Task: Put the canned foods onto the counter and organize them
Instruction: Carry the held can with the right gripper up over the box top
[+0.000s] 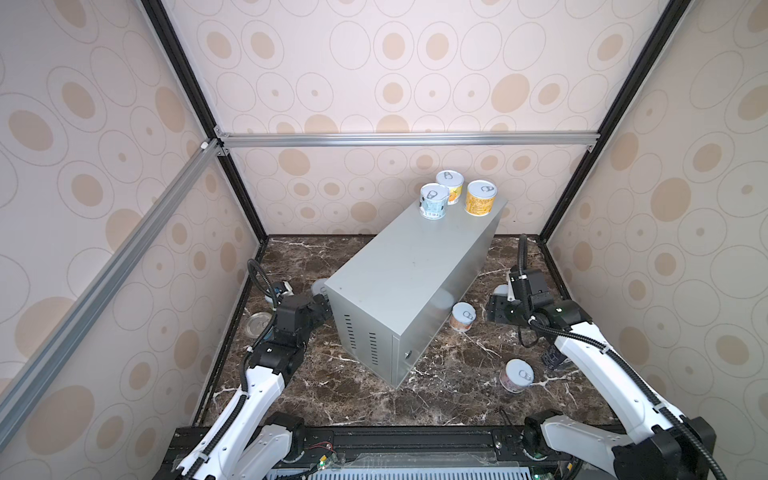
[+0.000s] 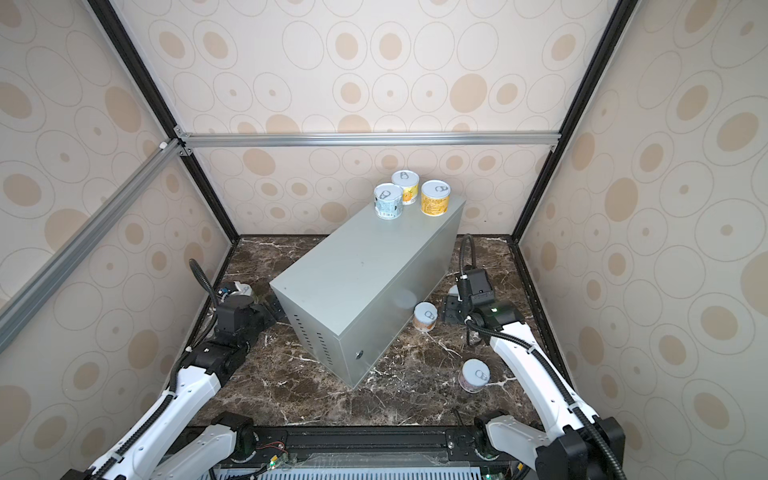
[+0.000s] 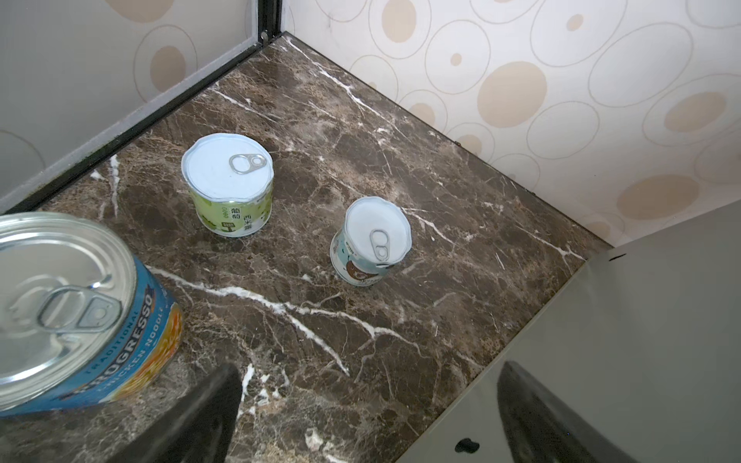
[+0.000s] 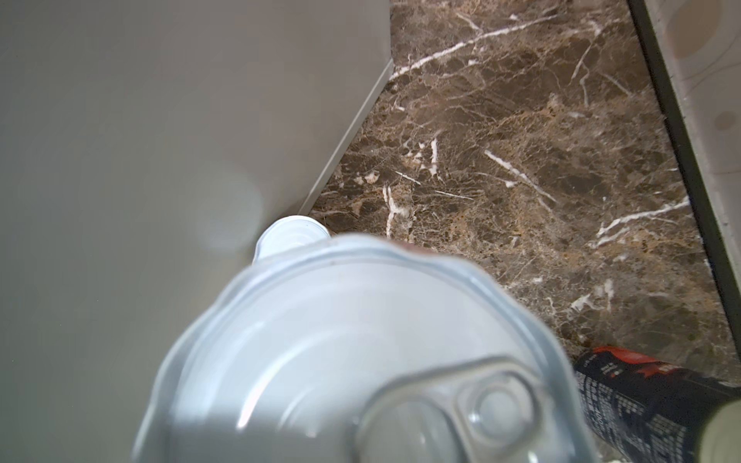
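Three short cans (image 1: 434,201) stand at the far end of the counter (image 1: 415,266).
The left gripper (image 3: 369,371) gapes wide between the Progresso can (image 3: 80,312) and the counter's wall, with a green-label can (image 3: 228,184) and a bear-label can (image 3: 371,240) ahead. The right gripper (image 1: 500,297) clasps a pale-lidded short can (image 4: 361,340) beside the counter, near an orange-label can (image 1: 462,316) and a dark navy can (image 4: 641,401).

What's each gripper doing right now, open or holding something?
Left gripper: open, nothing between the fingers.
Right gripper: closed on a pale-lidded short can.
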